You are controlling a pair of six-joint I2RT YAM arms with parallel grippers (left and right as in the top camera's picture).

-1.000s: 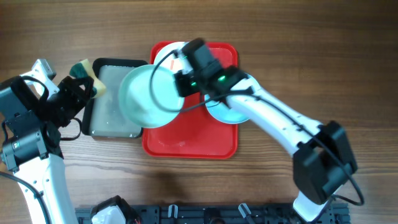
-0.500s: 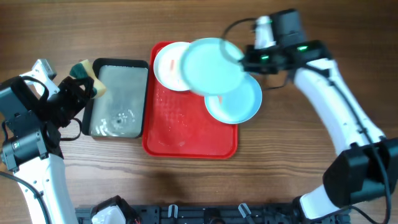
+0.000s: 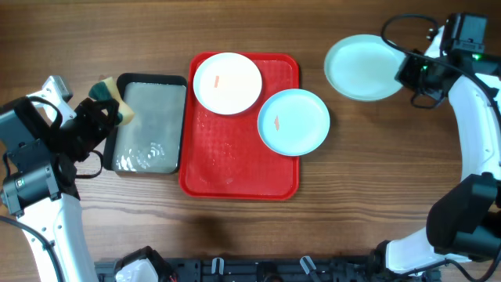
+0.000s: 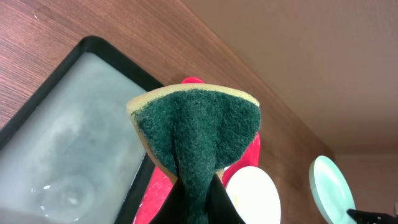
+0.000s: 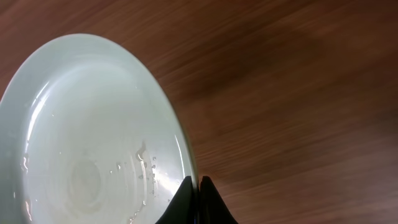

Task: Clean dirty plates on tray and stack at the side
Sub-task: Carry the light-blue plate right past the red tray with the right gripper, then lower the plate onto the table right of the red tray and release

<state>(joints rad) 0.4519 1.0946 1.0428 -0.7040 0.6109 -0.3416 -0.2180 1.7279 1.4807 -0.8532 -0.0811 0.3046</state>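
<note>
The red tray (image 3: 235, 176) holds a white plate (image 3: 227, 82) with an orange smear at its back left. A light blue plate (image 3: 293, 121), also smeared, overlaps the tray's right rim. My right gripper (image 3: 409, 72) is shut on the right rim of a third pale plate (image 3: 362, 66), held over bare wood right of the tray. Up close that plate (image 5: 93, 137) is wet with droplets and shows no smear, its rim pinched in my right gripper (image 5: 198, 186). My left gripper (image 4: 199, 202) is shut on a green-and-yellow sponge (image 4: 196, 127), which hangs by the grey tray's back left corner.
A black-rimmed grey tray (image 3: 149, 129) with water in it lies directly left of the red tray. The right arm reaches in from the right edge of the table. A dark rack runs along the front edge.
My right arm has swung the pale plate from above the grey tray, across the red tray, to the table's right side. The left arm and sponge have not moved.
</note>
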